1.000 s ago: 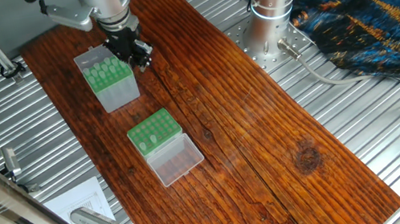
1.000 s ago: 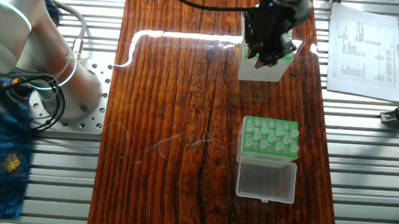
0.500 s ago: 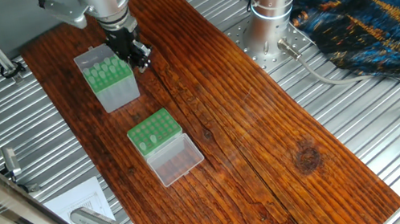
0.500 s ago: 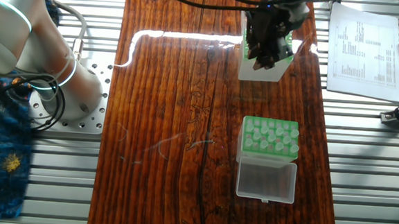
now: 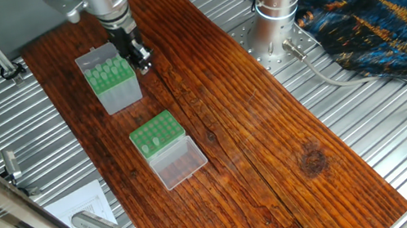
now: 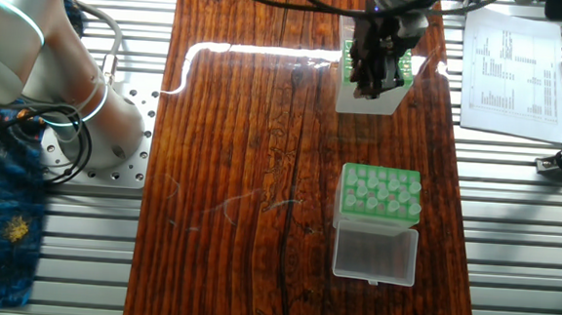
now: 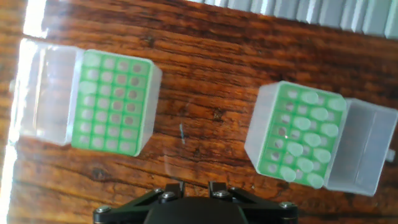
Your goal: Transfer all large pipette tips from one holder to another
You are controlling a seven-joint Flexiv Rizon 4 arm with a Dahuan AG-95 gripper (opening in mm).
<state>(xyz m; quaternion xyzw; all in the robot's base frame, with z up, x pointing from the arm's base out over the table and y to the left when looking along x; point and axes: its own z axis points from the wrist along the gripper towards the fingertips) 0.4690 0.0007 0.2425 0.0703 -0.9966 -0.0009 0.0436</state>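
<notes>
The gripper (image 5: 136,56) has kept its height and its place over the table since a second ago; the boxes have not shifted. It hangs high over the gap between the two boxes, and from the other fixed view it covers most of the low green rack's top plate.

In the hand view the two fingertips (image 7: 180,186) sit close together with only a narrow gap. I cannot tell whether a tip is pinched between them.

The large pipette tips (image 5: 102,70) stand in the taller holder, bunched toward its clear-lid end; in the hand view they show as pale ovals (image 7: 311,134) in the columns nearest that lid. The low green rack (image 5: 155,133) sits near the holder on the wooden board (image 5: 273,135), apart from it, with its clear lid (image 5: 179,163) lying open and flat. Pale rounds show in its holes (image 6: 382,190).

A printed sheet (image 6: 511,69) lies beside the board on the metal table. It carries rows like a table, but the print is too small for me to read.
</notes>
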